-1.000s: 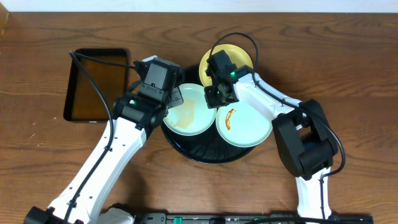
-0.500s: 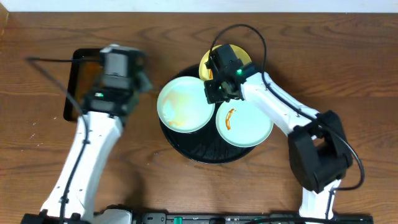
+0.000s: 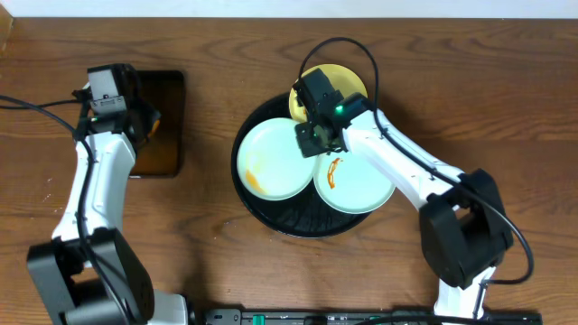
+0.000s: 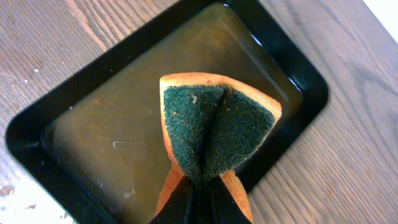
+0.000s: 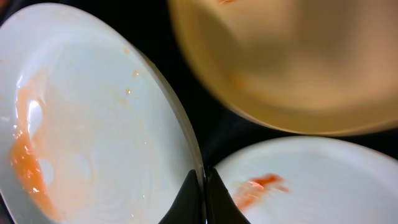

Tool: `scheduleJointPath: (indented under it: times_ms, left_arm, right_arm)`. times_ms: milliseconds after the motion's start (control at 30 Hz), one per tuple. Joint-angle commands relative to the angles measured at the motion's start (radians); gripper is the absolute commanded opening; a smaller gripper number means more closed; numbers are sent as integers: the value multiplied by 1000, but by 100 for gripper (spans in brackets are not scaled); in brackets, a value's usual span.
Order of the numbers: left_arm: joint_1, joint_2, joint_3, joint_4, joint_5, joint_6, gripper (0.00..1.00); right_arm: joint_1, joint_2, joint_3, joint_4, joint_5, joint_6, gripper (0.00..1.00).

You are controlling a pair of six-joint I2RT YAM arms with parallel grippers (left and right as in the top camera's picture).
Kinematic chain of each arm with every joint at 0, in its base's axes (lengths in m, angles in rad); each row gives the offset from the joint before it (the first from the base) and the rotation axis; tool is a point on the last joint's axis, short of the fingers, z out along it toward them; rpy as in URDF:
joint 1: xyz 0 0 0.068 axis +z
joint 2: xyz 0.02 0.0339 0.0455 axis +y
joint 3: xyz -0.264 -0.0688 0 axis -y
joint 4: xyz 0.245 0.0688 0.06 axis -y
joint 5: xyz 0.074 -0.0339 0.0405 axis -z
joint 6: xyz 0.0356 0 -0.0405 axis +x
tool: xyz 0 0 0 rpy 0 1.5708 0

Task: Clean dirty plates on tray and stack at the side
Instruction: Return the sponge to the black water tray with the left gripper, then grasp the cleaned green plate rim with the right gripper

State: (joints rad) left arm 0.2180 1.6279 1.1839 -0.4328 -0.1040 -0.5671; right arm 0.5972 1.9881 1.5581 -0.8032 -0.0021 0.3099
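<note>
While over pan (image 4: 297,79), L pincer (image 4: 200,188) tight on folded sponge (image 4: 214,124); R pincer (image 5: 202,188) tight on smeared plate (image 5: 93,118), at rim.

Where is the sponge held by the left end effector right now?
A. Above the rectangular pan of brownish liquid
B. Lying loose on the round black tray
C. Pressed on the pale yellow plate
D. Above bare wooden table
A: the left wrist view shows the folded sponge pinched in the left end effector, with the rectangular pan and its brownish liquid directly behind it.
</note>
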Motion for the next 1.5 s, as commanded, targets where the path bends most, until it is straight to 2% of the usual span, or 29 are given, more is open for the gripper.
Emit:
scheduleJointPath:
  times_ms: [0,267,533,600,1033,1267,1467]
  left_arm:
    - [48,38,0,25,8,17,8]
    - [79,111,0,27,27,18,8]
    - [79,117,0,31,26,18,8]
    - [79,117,0,31,26,18,8]
    - [79,117,0,24,26,35,8]
    - [79,117,0,23,27,35,8]
    - [79,117,0,23,45,36,8]
  right_arm:
    - [5,-91,79,-45,174,-21,1]
    - [25,-179,117,-80,343,-140,1]
    - [132,-202,116,-57,732,-360,1]
    - [165,-202,116,-30,779,-410,1]
    - [294,-202,116,124,891,-681,1]
    - [343,-202,116,241,1024,-843,1]
    - [367,-202,116,249,1030,-848,1]
